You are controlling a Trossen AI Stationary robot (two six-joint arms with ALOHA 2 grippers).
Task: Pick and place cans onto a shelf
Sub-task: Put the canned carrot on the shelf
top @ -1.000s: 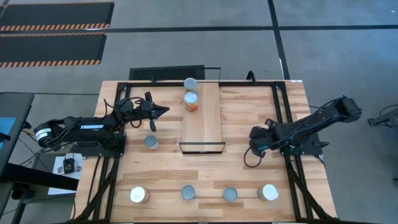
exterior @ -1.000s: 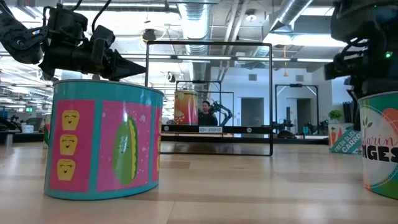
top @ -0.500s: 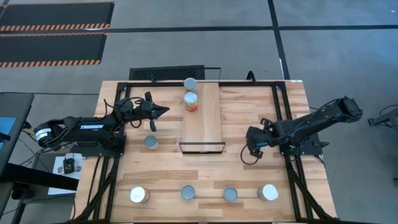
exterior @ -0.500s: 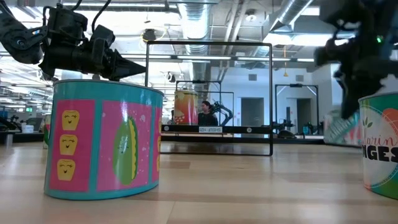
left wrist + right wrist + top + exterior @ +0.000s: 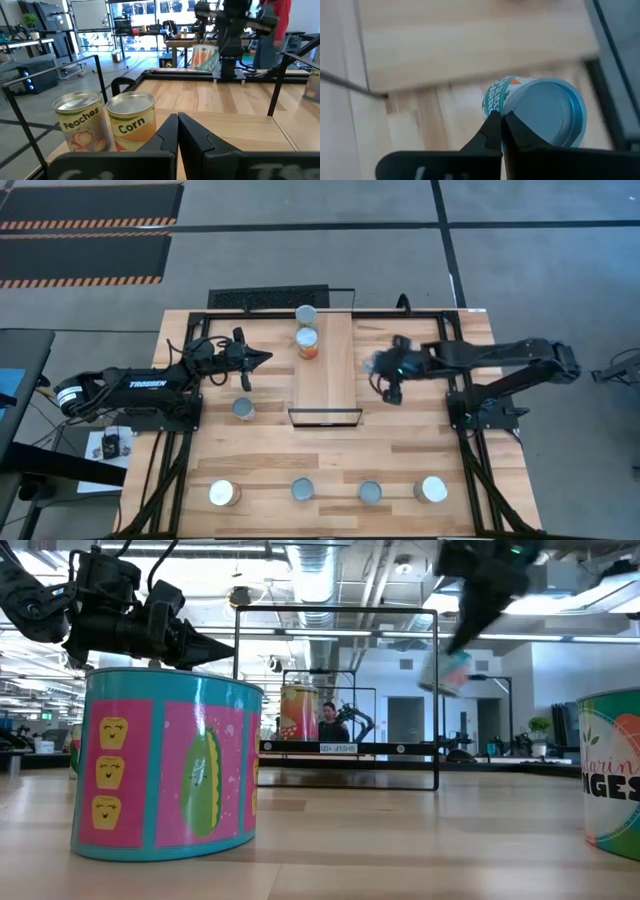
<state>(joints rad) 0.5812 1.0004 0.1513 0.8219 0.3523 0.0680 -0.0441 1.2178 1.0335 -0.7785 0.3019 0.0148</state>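
The shelf [image 5: 335, 380] lies in the middle of the table. Two cans stand on its far left part, one silver-topped [image 5: 307, 314] and one orange-labelled [image 5: 308, 344]; the left wrist view shows them as "Peaches" [image 5: 82, 122] and "Corn" [image 5: 132, 120]. My right gripper [image 5: 385, 368] is to the right of the shelf, shut on a carrot can [image 5: 445, 672] with a teal and white label, held in the air. My left gripper [image 5: 264, 359] is shut and empty, held above the table left of the shelf. My right gripper holds the carrot can at the edge of its silver top [image 5: 517, 112], where top and label meet. The fingertips [image 5: 492, 125] stand close together there and hide the contact itself. The can hangs tilted below the fingers, clear of the table [image 5: 205, 57].
One can [image 5: 243, 409] stands left of the shelf's near end. Several more cans stand in a row along the near edge, from a white-topped one [image 5: 224, 494] to another [image 5: 432, 489]. A black frame [image 5: 455, 330] borders the table's sides.
My right gripper has risen and gone toward the far edge and left, up to the shelf's right side. The carrot can, which stood on the table at the right, is now lifted clear and tilted.
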